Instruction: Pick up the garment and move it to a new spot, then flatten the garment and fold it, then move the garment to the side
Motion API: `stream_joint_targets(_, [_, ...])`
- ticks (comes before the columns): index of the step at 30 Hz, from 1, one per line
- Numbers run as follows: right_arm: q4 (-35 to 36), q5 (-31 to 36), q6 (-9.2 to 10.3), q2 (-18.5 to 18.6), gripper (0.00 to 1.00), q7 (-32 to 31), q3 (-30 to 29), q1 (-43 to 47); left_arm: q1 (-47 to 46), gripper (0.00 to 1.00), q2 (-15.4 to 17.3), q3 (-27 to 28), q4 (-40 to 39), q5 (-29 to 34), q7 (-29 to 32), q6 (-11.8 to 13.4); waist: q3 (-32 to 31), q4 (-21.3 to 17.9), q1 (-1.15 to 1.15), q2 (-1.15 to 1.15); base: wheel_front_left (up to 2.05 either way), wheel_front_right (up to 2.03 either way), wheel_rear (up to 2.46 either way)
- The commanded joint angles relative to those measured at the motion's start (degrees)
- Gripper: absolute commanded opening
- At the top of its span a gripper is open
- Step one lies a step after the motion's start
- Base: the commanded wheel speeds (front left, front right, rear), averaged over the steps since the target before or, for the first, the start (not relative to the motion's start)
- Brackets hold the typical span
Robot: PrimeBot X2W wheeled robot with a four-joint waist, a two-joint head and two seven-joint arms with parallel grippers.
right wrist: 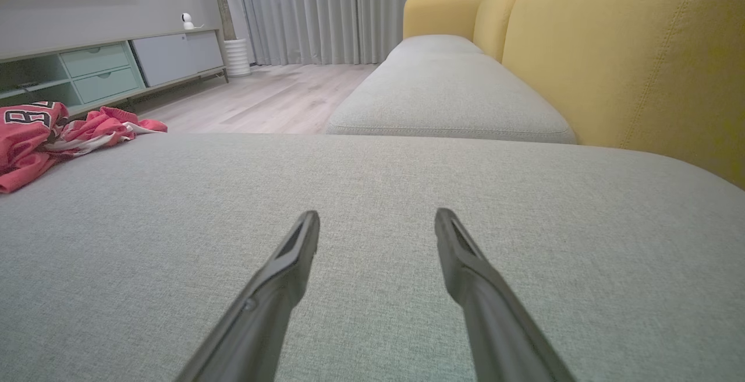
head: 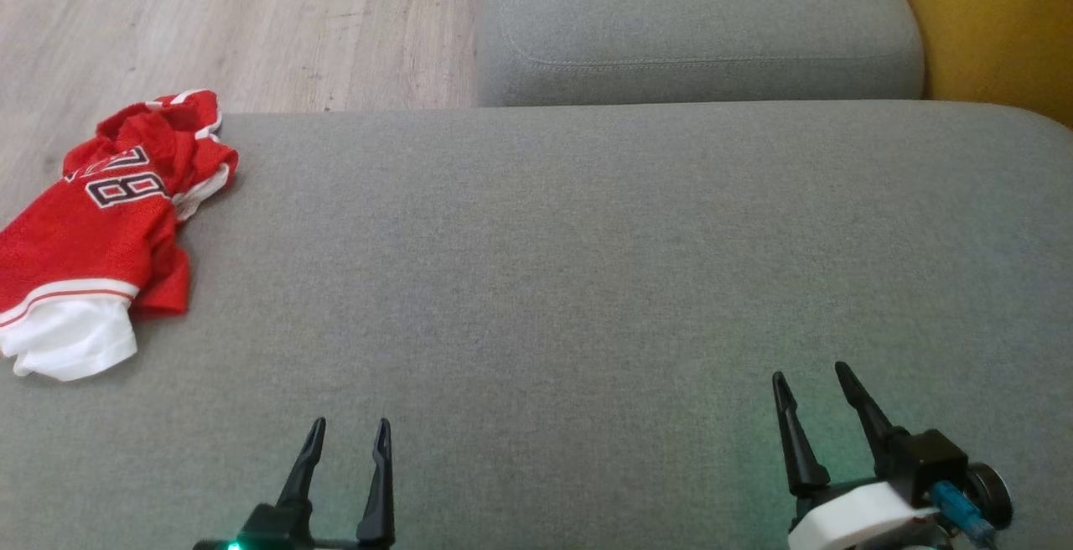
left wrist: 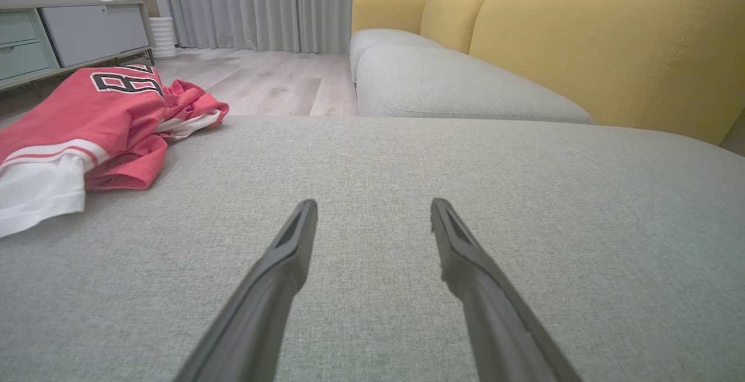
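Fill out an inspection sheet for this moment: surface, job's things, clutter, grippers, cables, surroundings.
Surface: grey seat cushion, broad and flat, mostly bare.
Job's things: red jersey with white trim and a black number, crumpled at the cushion's left edge, touched by neither gripper.
Clutter: nothing seen.
Grippers: left gripper open and holding nothing, low over the cushion; right gripper open and holding nothing, far to the jersey's right.
Cables: blue connector at the right wrist; nothing seen on the cushion.
Surroundings: wooden floor, second seat cushion, yellow sofa back, grey curtains, drawer cabinet.
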State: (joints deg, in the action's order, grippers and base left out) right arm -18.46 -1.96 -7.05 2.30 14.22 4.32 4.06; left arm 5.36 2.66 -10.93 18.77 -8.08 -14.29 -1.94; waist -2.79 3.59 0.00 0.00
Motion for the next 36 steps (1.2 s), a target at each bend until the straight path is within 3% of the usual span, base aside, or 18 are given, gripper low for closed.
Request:
stream_joint_targets(1, [1.5, -0.3, -0.44, 0.6, 1.00, 0.8, 1.2, -1.9, -1.5, 1.00, 0.2, 1.8, -1.3, -0.3, -0.7, 0.3, 0.0, 0.0, 0.00, 0.00, 0.00, 0.00, 0.00])
stream_joint_targets(11, [1.9, -0.8, -0.44, 0.6, 1.00, 0.8, 0.3, -1.4, -2.2, 1.00, 0.2, 1.8, -0.9, -0.5, -0.7, 0.2, -0.2, 2.0, 0.00, 0.00, 0.00, 0.00, 0.00])
stream_joint_targets(25, [3.0, -1.8, -0.44, 0.6, 1.00, 0.8, 0.1, -2.5, -3.0, 1.00, 1.4, 3.6, -2.8, -0.6, -0.7, 0.9, 1.1, 16.3, 0.00, 0.00, 0.00, 0.00, 0.00])
stream_joint_targets(36, [2.7, -1.9, -0.44, 0.6, 1.00, 0.8, 1.2, -3.7, -3.1, 1.00, 1.6, 4.8, -4.0, -1.0, -0.7, 1.3, 2.1, 20.5, 0.00, 0.00, 0.00, 0.00, 0.00])
